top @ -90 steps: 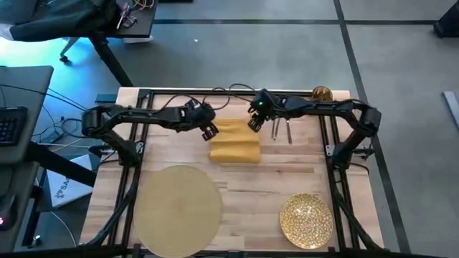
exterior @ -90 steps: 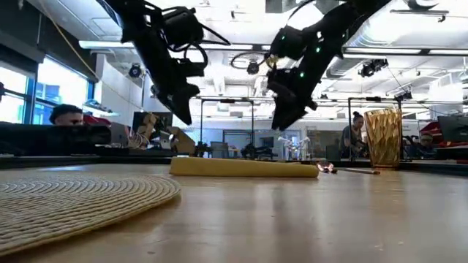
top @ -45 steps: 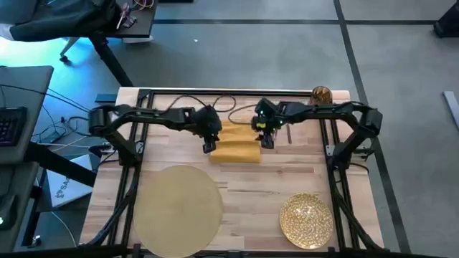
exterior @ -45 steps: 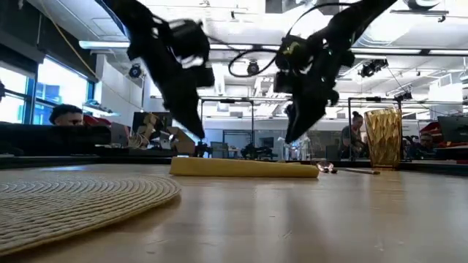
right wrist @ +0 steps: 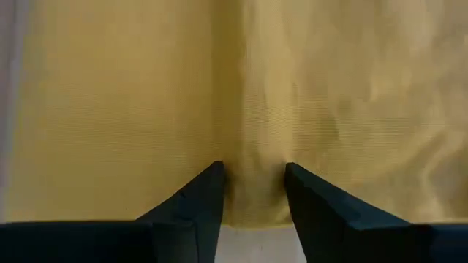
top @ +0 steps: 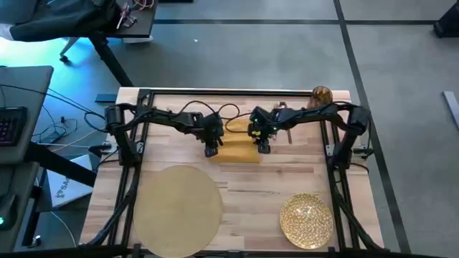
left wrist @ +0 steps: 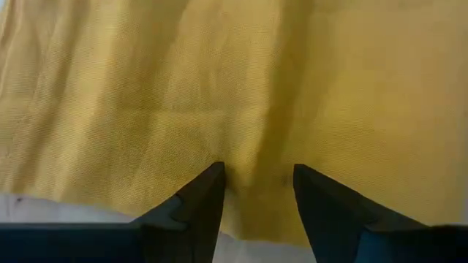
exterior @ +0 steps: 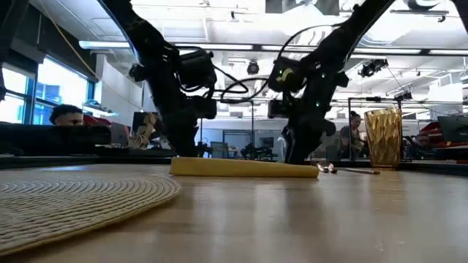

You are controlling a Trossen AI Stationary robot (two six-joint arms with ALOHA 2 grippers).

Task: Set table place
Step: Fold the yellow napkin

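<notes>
The mustard-yellow napkin [top: 235, 147] lies folded and flat on the table [top: 287, 175], far of centre. My left gripper [top: 211, 149] stands on its left edge and my right gripper [top: 263, 147] on its right edge, both pointing down and open over the cloth. In the low view the napkin [exterior: 245, 168] lies flat between the two grippers. The round tan placemat [top: 177, 209] and the gold plate [top: 306, 220] lie near the front edge. The amber glass [top: 322, 94] stands at the far right corner. Copper cutlery [top: 288, 133] lies partly hidden behind my right arm. My left gripper is open over the cloth [left wrist: 257, 175], at the napkin's left edge toward its near corner. The fingers come from above, pointing down. The napkin lies flat on the table. My right gripper is open astride a raised ridge of cloth [right wrist: 252, 179], close to the napkin's right edge. It comes from above, pointing down. The napkin rests on the table, slack around the ridge.
Bare wood lies between the napkin and the placemat. The black frame rails [top: 136, 179] run along the table's left and right sides. A person [exterior: 66, 115] sits in the room beyond the table.
Both grippers have come down from above the table and toward its near edge, onto the napkin's two sides. My left gripper has also gone toward the right. The napkin has stayed in place.
</notes>
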